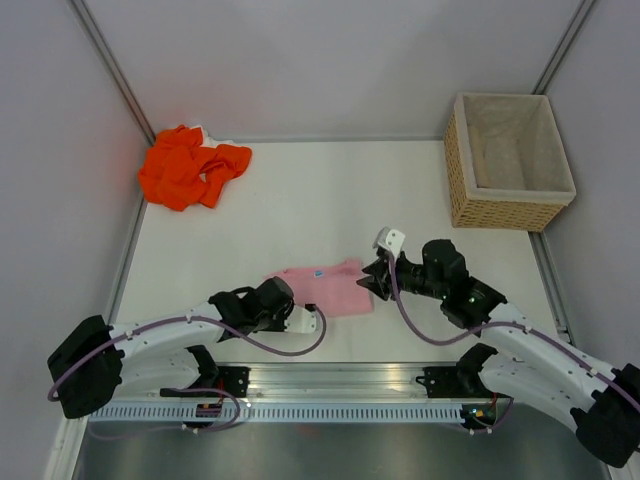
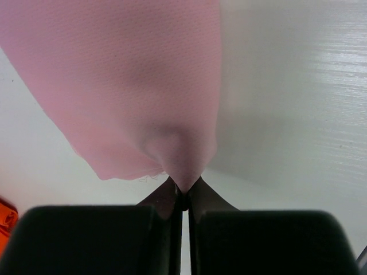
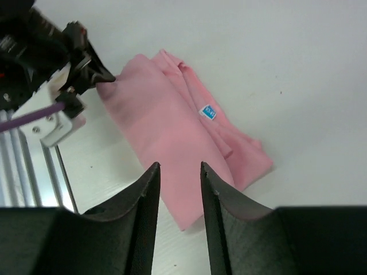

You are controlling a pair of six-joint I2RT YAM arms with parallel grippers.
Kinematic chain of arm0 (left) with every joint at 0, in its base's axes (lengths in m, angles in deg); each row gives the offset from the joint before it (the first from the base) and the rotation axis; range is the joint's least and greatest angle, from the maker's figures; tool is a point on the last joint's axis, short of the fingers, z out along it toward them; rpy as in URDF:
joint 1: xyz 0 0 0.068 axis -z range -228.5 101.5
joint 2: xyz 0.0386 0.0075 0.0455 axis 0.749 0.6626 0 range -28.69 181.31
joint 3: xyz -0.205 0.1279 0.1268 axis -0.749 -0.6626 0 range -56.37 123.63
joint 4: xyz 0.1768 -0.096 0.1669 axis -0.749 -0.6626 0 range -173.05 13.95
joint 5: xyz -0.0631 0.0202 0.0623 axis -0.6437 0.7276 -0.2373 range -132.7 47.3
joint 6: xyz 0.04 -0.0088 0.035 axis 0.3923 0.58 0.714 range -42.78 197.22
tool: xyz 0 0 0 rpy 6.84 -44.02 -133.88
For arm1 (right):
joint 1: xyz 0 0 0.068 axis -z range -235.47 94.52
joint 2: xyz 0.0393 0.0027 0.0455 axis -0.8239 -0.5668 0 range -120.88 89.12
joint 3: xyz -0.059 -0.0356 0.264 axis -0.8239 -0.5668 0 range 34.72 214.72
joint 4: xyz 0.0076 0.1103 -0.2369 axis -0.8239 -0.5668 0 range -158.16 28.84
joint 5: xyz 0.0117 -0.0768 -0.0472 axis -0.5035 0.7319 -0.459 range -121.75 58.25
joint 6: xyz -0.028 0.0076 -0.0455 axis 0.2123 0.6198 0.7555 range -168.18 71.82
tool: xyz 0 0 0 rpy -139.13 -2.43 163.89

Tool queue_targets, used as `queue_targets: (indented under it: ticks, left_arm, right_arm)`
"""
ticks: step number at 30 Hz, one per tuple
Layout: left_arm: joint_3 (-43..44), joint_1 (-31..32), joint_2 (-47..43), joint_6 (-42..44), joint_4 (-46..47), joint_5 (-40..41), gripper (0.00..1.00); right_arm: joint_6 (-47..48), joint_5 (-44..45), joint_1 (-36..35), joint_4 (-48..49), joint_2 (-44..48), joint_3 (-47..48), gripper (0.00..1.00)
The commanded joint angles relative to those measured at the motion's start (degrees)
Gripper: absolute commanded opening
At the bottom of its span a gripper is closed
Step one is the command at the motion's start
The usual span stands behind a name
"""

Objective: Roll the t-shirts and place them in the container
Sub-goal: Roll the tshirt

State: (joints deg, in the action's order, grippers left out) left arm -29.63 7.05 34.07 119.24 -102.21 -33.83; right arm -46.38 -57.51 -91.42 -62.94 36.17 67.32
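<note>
A pale pink cloth t-shirt [image 1: 325, 290] lies folded in a band on the white surface [image 1: 300, 200], near the front edge and between the two arms. Its left end is pinched in the left jaws, which are closed on the cloth. The right jaws are held narrowly apart over the right end, gripping nothing. A crumpled bright orange t-shirt [image 1: 190, 170] is noted in the far left corner, and a woven wicker basket [image 1: 500, 212] at the far right. Both are well apart from the arms.
</note>
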Motion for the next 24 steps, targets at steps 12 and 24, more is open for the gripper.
queue_targets:
  ticks: [12, 24]
  left_arm:
    - [1.91, -7.74, -5.98, -0.98, 0.75, -11.67, 0.02]
    - [0.86, -9.93, -7.04, -0.18, 0.75, -14.05, 0.02]
  right_arm:
    - [29.75, 27.42, -24.96, -4.47, -5.75, -6.49, 0.46]
    - [31.86, 36.22, -26.11, 9.86, -18.15, -10.63, 0.49]
